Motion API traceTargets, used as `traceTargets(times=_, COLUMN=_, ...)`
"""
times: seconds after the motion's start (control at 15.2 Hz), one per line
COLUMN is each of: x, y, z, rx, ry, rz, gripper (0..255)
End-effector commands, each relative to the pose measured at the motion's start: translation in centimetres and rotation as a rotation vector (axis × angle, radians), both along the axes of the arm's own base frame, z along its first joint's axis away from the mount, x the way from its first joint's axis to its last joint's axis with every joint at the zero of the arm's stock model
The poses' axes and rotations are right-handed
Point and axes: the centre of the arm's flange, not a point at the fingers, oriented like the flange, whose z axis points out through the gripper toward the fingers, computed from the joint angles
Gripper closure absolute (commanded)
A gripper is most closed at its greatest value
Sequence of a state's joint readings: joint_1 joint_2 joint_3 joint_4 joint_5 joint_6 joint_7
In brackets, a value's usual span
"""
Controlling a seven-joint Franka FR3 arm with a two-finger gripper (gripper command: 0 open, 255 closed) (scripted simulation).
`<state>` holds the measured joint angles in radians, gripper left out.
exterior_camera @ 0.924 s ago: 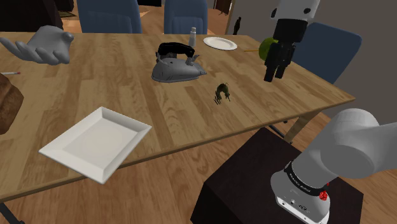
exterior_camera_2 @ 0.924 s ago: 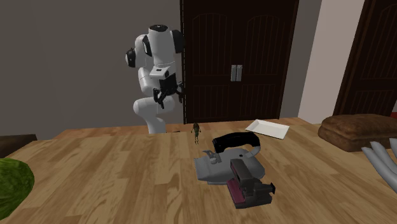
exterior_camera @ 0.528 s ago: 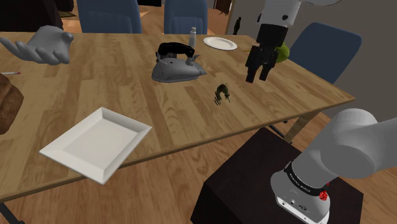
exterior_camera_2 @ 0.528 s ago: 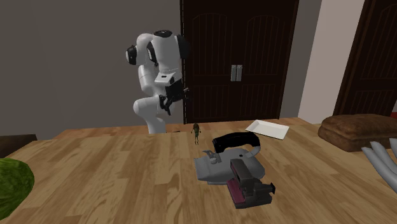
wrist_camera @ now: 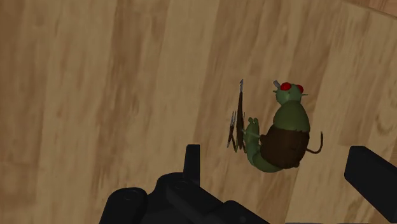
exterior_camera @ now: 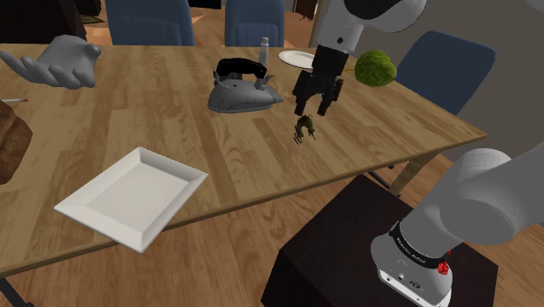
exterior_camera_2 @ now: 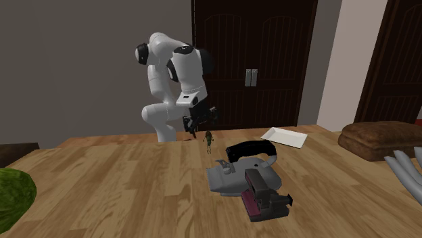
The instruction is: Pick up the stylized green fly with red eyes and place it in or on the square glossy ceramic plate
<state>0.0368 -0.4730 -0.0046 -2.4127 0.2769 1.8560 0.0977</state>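
Observation:
The small green fly [exterior_camera: 303, 129] with red eyes stands on the wooden table [exterior_camera: 157, 122], toward the shoulder view's right. My black gripper [exterior_camera: 313, 108] hangs open just above and slightly behind it, touching nothing. In the wrist view the fly [wrist_camera: 284, 130] lies between the two spread fingers [wrist_camera: 192, 159], nearer the other finger, with clear gaps on both sides. The square white plate [exterior_camera: 96, 209] sits at the table's near edge, far off to the shoulder view's left. In the second exterior view the fly [exterior_camera_2: 209, 140] is beside the gripper [exterior_camera_2: 196, 126], with the plate [exterior_camera_2: 285, 136] to its right.
A grey iron [exterior_camera: 243, 90] with a black handle stands farther back than the fly and to its left in the shoulder view. A green leafy ball [exterior_camera: 375, 67], a small round white plate [exterior_camera: 302, 59], a grey hand-shaped object [exterior_camera: 61, 61] and a brown loaf [exterior_camera: 9, 144] also sit on the table. Blue chairs line the far side.
The arm has swung down and to the shoulder view's left, bringing the gripper from above the table's right part to just over the fly. The fingers stayed open.

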Motion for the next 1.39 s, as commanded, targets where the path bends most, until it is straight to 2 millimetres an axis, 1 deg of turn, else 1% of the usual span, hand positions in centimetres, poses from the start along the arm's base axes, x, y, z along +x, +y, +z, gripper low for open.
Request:
traceTargets(times=0.0, x=1.1, y=0.5, z=-0.9, rx=0.006, ry=-0.009, rz=-0.016, gripper=0)
traceTargets(times=0.46, x=0.9, y=1.5, z=-4.2, rx=0.006, ry=-0.009, rz=-0.016, gripper=0)
traceTargets(times=0.99, x=0.9, y=1.5, z=-4.2, rx=0.006, ry=-0.009, rz=-0.016, gripper=0)
traceTargets(times=1.06, x=0.9, y=1.5, z=-4.2, rx=0.006, ry=-0.009, rz=-0.016, gripper=255)
traceTargets(times=1.32, x=0.9, y=1.5, z=-4.2, rx=0.006, ry=-0.009, rz=-0.016, gripper=255)
